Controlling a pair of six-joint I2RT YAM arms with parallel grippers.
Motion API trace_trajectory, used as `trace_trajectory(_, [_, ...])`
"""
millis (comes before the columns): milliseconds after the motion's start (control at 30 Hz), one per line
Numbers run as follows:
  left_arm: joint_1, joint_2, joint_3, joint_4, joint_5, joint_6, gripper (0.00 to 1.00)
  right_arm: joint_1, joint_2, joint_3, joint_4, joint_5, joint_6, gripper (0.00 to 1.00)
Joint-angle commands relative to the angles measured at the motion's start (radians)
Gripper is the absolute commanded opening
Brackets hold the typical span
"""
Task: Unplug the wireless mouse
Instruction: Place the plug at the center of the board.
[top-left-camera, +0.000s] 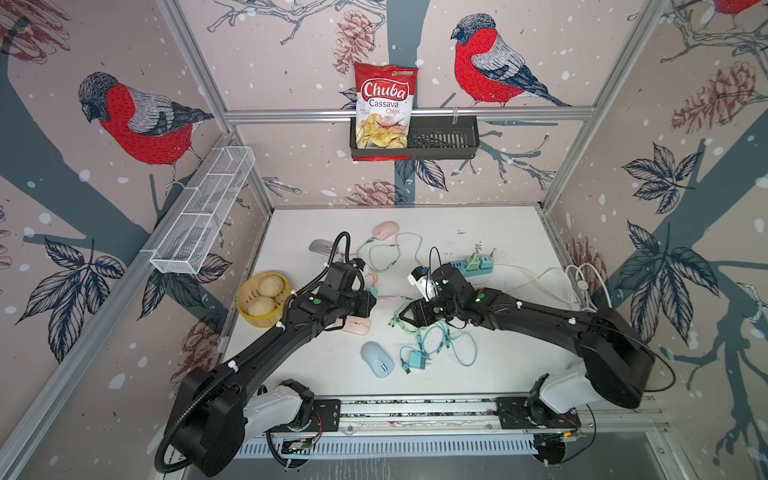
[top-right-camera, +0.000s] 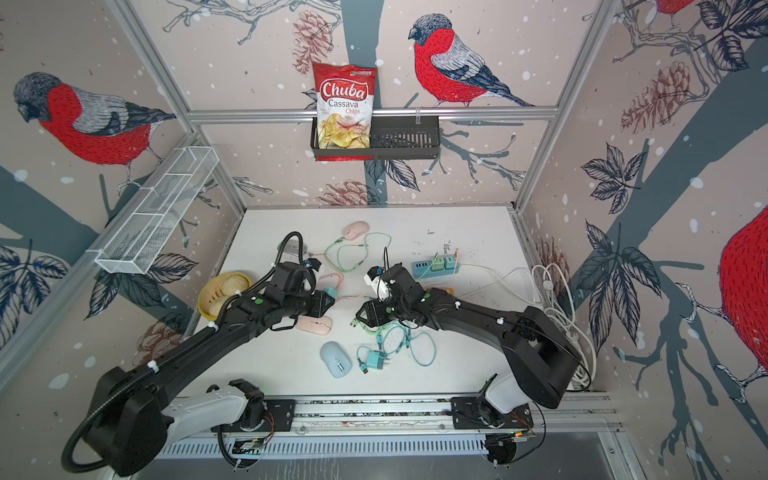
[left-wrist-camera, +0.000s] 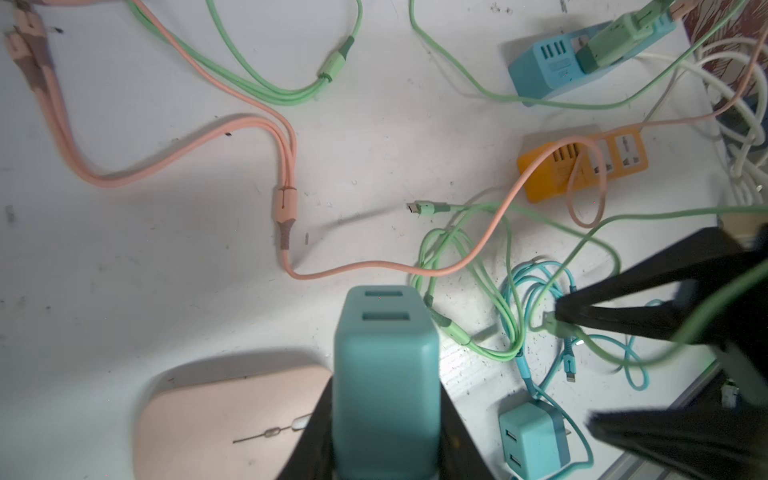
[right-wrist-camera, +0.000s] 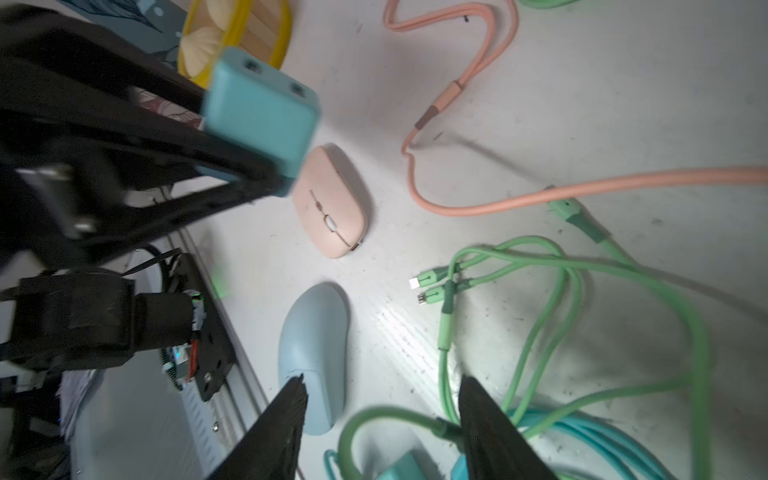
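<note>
Teal charger (left-wrist-camera: 386, 374) sits clamped between the left fingers (left-wrist-camera: 309, 444).

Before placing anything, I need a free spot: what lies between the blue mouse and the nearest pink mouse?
Only bare table between blue mouse and pink mouse; the right wrist view shows it.
</note>
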Motion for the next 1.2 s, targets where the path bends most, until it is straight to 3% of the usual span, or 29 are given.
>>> trace_trajectory(0, [-0.064, 0.081, 0.03, -0.027, -0.049, -0.021, 0.0, 0.0, -0.013, 0.029, -0.115, -0.134, -0.042, 0.63])
trace_trajectory(233, [-0.12, 0.25, 0.073, -0.082, -0.156, -0.026, 0.0, -0.006, -0.06, 0.053, -0.234, -0.023, -0.076, 0.66])
trace_trajectory(300, [-0.123, 0.246, 0.067, -0.077, -0.155, -0.025, 0.0, 0.002, -0.067, 0.056, -0.245, -0.017, -0.091, 0.74])
trace_trajectory(400, [-0.125, 0.244, 0.073, -0.073, -0.14, -0.016, 0.0, 0.016, 0.007, 0.059, -0.259, 0.12, -0.092, 0.9])
trace_trajectory(467, [-0.126, 0.251, 0.083, -0.073, -0.131, -0.006, 0.0, -0.003, 0.121, 0.105, -0.311, 0.08, -0.119, 0.89])
trace_trajectory(500, [-0.126, 0.257, 0.089, -0.075, -0.126, -0.002, 0.0, 0.003, 0.163, 0.129, -0.337, 0.078, -0.134, 0.96])
trace_trajectory(533, [-0.129, 0.261, 0.092, -0.076, -0.119, 0.001, 0.0, 0.02, 0.18, 0.143, -0.349, 0.099, -0.142, 1.0])
trace_trajectory(633, [-0.135, 0.275, 0.089, -0.078, -0.11, 0.013, 0.0, 0.04, 0.165, 0.155, -0.364, 0.099, -0.151, 0.99])
trace_trajectory(933, [-0.143, 0.3, 0.101, -0.105, -0.112, 0.038, 0.0, 0.009, -0.062, 0.249, -0.417, -0.258, -0.202, 0.99])
trace_trajectory(1100, [-0.143, 0.312, 0.102, -0.102, -0.099, 0.045, 0.0, -0.107, -0.165, 0.196, -0.194, -0.555, -0.031, 1.0])
trace_trajectory(1167, [-0.143, 0.31, 0.102, -0.099, -0.097, 0.043, 0.0, -0.136, -0.154, 0.162, -0.146, -0.607, 0.012, 1.0])
